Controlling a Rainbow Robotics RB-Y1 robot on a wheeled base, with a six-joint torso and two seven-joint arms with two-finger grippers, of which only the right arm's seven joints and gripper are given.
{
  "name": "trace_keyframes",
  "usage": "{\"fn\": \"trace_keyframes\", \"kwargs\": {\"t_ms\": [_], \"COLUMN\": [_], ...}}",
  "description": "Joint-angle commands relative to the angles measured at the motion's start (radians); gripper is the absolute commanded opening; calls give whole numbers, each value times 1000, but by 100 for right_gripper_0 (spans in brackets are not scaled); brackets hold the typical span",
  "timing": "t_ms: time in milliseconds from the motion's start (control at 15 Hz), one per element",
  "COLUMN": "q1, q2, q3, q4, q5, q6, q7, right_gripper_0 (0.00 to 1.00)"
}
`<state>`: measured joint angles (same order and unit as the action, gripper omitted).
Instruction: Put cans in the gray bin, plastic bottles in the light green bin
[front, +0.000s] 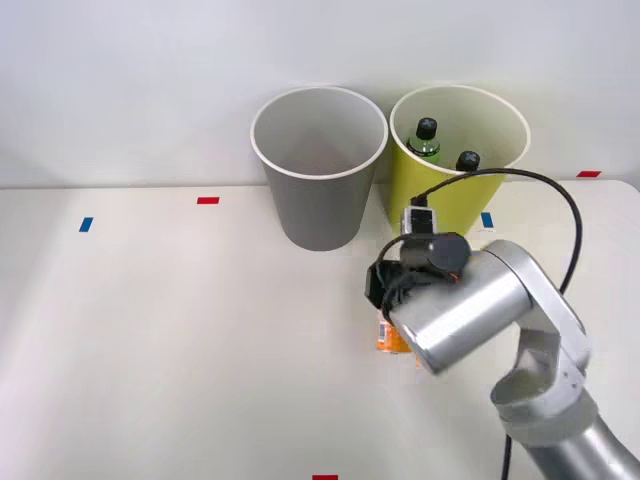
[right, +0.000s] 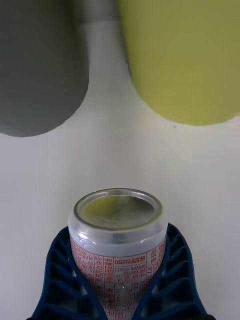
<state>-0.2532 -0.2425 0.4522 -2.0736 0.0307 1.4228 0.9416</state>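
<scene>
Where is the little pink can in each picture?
Front view: the slim pale pink drink can with the orange band peeks out under the silver arm, held above the white table before the two bins.
Right wrist view: the can sits between the blue ribbed fingers of the right claw.
Shared landmark: the round yellow-green bin, standing beyond the can.

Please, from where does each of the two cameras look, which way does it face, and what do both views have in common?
Front view: sits above the arms, facing forward and down at the table; the right arm shows.
Right wrist view: sits on the right wrist, facing along the right gripper toward the bins; its blue fingers clasp the can.
Shared: the can, the gray bin and the light green bin.
</scene>
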Motion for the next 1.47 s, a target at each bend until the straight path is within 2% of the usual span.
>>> {"fn": "trace_keyframes", "kwargs": {"t_ms": [67, 200, 400, 600, 933, 1333, 1467], "q1": [212, 347, 549, 654, 638, 528, 473], "q2": [-141, -222, -343, -419, -429, -403, -393], "q3": [-1, -4, -52, -110, -185, -181, -173], "q4": [-287, -416, -502, -513, -513, -505, -433], "q5": [12, 63, 98, 123, 123, 124, 123], "q6": [-91, -173, -404, -637, -777, -817, -935], "q7": [43, 34, 16, -124, -216, -241, -257], "right_gripper_0": [0, 0, 0, 0, 0, 0, 0]}}
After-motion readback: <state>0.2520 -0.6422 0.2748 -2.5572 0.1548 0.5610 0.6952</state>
